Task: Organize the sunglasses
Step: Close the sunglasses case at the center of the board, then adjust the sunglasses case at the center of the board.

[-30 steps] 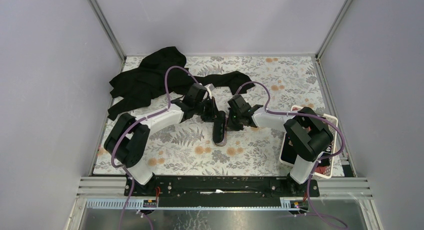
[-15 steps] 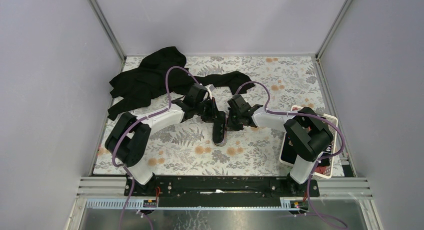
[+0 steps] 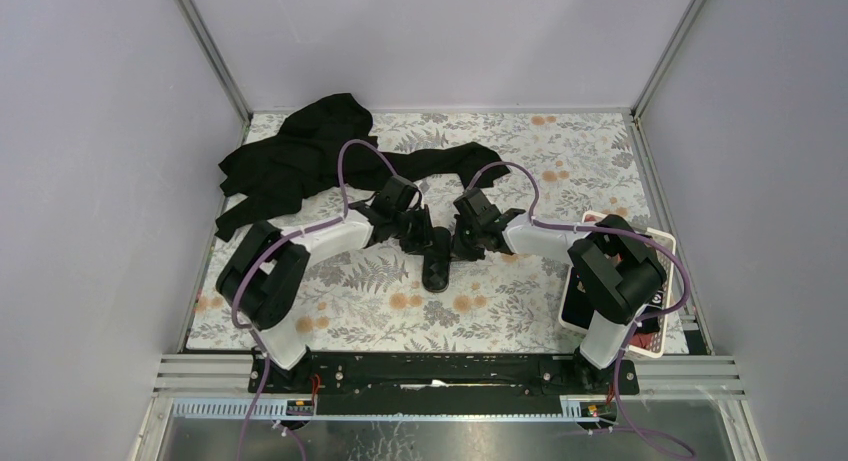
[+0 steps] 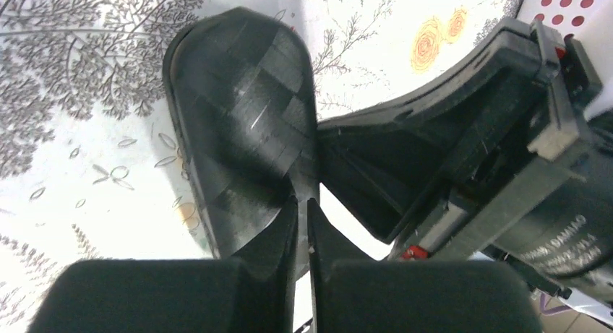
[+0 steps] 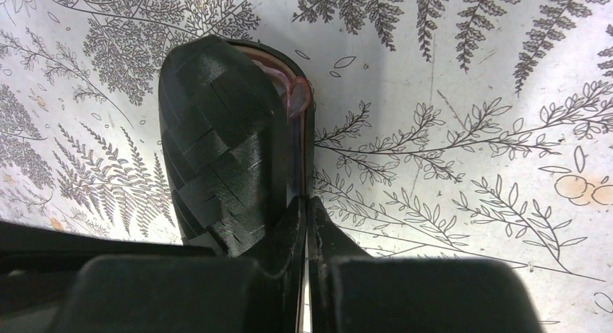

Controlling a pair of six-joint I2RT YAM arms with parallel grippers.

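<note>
The black oval case (image 3: 437,263) lies flat on the floral table between both arms. A sliver of the pink sunglasses (image 5: 297,94) peeks from the gap under its woven lid (image 5: 220,152); the rest is hidden inside. My left gripper (image 3: 424,237) is shut, its fingertips pressing down on the case's lid (image 4: 242,123). From the other side, my right gripper (image 3: 459,243) is shut on the thin rim (image 5: 311,159). The right gripper's body (image 4: 463,131) fills the right of the left wrist view.
A crumpled black garment (image 3: 290,161) lies at the back left, with a black strip (image 3: 450,161) trailing behind the grippers. A white tray (image 3: 662,243) with dotted dark contents sits at the right edge under the right arm's elbow.
The case looks shorter and its pink edge no longer shows from above, as if the lid has come down. The left arm has shifted slightly right; both grippers stay shut.
</note>
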